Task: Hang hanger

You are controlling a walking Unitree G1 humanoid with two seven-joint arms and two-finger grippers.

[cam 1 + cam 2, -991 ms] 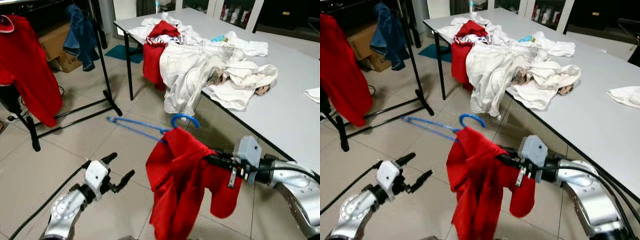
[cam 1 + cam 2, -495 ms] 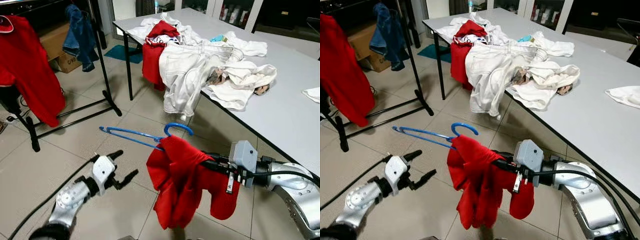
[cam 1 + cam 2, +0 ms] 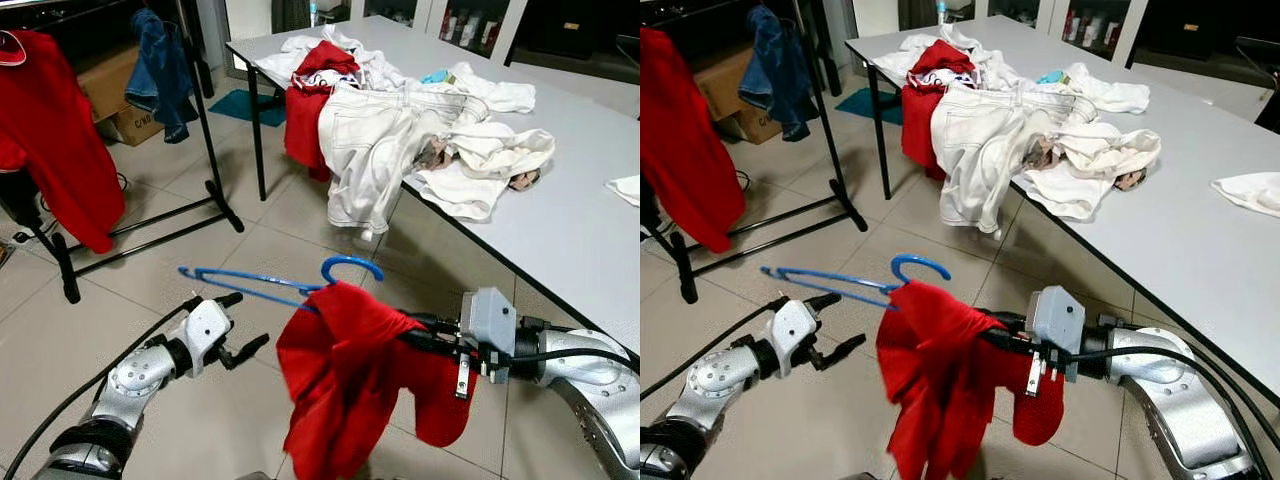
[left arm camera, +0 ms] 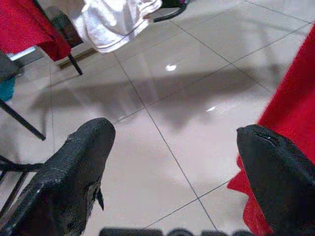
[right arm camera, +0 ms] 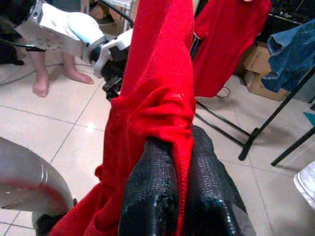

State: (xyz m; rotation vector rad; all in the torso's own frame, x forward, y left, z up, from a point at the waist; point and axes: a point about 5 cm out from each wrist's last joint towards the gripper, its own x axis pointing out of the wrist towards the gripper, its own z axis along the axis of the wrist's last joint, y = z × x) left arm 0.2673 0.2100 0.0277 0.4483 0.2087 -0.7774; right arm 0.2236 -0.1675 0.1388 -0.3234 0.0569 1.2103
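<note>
Right pincer point(image 5: 172, 196) clamped on red garment point(image 3: 345, 385) with blue hanger point(image 3: 270, 280); left pincer point(image 3: 240, 325) spread wide, empty. Right wrist view: person's bare feet point(image 5: 54, 78) behind.

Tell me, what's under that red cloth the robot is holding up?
A blue hanger pokes out from the red garment, hook and one arm showing. Its other half is covered. The right gripper pinches the cloth; tiled floor lies below.

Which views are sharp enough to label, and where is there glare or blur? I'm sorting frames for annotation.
Left and right eye views: sharp, evenly lit, the blue hanger and red garment crisp. Left wrist view: two glare spots on the floor tiles, and the left gripper fingers are soft at close range. Right wrist view: the right gripper fingers' texture is clear, background slightly soft.
</note>
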